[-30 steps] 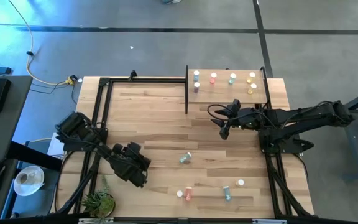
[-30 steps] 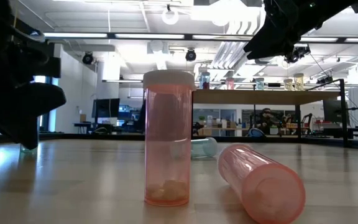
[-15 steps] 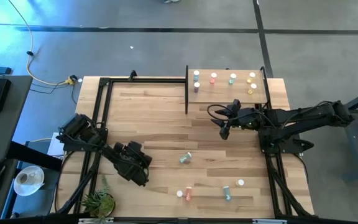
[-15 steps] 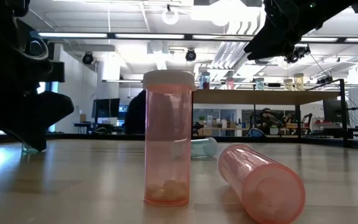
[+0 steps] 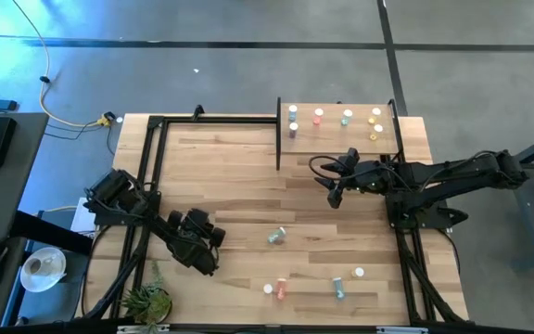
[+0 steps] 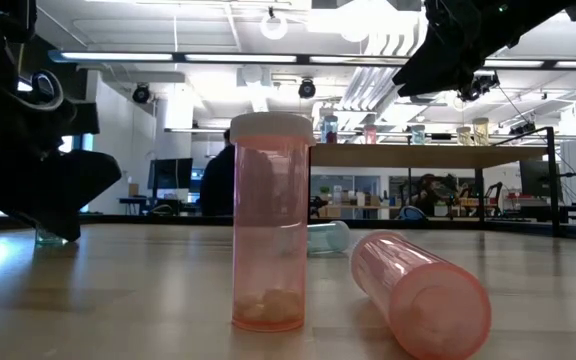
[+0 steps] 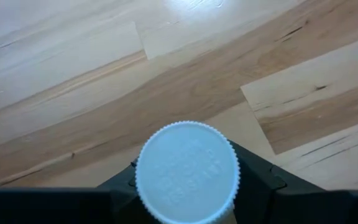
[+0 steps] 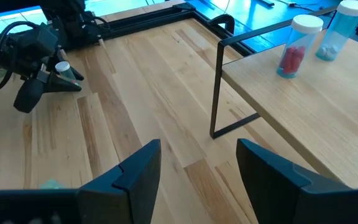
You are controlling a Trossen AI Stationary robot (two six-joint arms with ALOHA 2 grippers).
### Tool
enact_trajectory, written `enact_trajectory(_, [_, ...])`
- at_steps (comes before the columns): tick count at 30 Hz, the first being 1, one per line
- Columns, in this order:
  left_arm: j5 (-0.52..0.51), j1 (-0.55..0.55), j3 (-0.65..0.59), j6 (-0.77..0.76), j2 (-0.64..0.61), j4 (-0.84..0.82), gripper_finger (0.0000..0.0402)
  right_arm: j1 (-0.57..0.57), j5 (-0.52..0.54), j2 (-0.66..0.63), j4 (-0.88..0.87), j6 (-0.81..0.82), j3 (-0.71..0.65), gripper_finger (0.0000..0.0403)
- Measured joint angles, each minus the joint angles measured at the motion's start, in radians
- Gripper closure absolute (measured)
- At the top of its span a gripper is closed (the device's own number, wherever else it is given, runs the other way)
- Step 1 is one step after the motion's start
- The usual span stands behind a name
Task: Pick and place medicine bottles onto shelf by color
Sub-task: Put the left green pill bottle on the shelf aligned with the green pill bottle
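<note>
Left gripper: I see it low over the tabletop's left-front area, fingers closed on a bottle. In the left wrist view the held bottle shows only its round, ribbed white cap, seated between the two dark fingers; I cannot tell its body colour.

Right gripper: raised above the table just in front of the shelf, fingers half open and empty.

Shelf: light-wood panel on black posts at the table's far right. Six white-capped bottles stand on it, among them a red bottle and a teal bottle.

Wooden table: loose bottles lie and stand near the front edge. An upright pink bottle, translucent, white cap, small contents at its bottom. Just beside it, a pink bottle on its side. Behind them a pale teal bottle lies flat.

Background: a person stands in the room beyond the table.
</note>
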Motion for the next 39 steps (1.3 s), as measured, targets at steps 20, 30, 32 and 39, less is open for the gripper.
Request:
enact_trajectory(20, [0.051, 0.007, 0.041, 0.214, -0.055, 0.022, 0.0312, 0.000, 0.000, 0.000, 0.008, 0.014, 0.000, 0.0201])
enact_trajectory(30, [0.095, 0.083, 0.049, 0.670, -0.247, 0.192, 0.0312, 0.000, -0.013, 0.000, 0.008, 0.013, 0.000, 0.0201])
enact_trajectory(32, [0.112, 0.104, 0.048, 0.778, -0.286, 0.244, 0.0312, 0.000, -0.013, 0.000, 0.006, 0.013, 0.000, 0.0201])
enact_trajectory(39, [0.267, 0.192, 0.049, 1.136, -0.356, 0.478, 0.0312, 0.000, -0.047, 0.004, 0.012, -0.012, 0.000, 0.0201])
